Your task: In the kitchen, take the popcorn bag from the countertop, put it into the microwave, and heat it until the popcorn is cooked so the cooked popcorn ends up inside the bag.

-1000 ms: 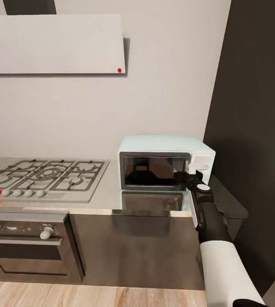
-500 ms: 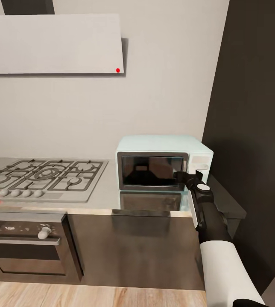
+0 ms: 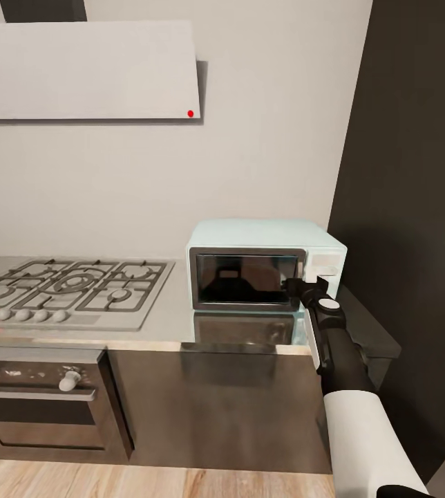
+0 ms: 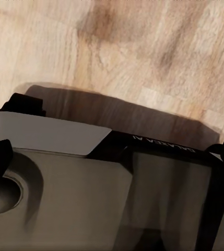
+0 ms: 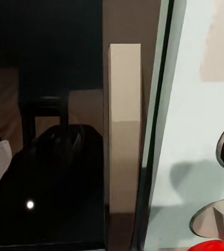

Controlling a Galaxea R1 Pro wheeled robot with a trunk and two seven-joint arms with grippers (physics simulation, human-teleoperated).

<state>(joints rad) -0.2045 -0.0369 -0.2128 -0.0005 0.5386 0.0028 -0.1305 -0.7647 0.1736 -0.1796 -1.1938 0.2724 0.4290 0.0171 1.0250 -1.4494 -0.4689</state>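
Microwave (image 3: 264, 266): it sits at the right end of the countertop (image 3: 167, 315), door shut, dark glass facing me; I see no bag through the glass, just reflections.
Right gripper (image 3: 304, 287): mine is up against the front of the microwave, at the seam between the glass door and the white control panel. From the head view I cannot tell whether its fingers are spread or closed, but the wrist view shows them spread wide, with the door's upright handle between them.
Left gripper: the left wrist camera looks down at wood floor (image 4: 143, 47) and my own body; I cannot tell its state.
Popcorn bag: I cannot find it anywhere on the counter I can see, nor in either gripper.
Risk, door: if I pull at the seam without a real hold, my fingers may slip off, or the light oven may slide toward the counter's near edge.
Risk, knobs: pressing too far right could nudge a knob (image 5: 213, 225) and start it empty.
Risk, bag: with the bag out of sight, I may open the door and have nothing to load.
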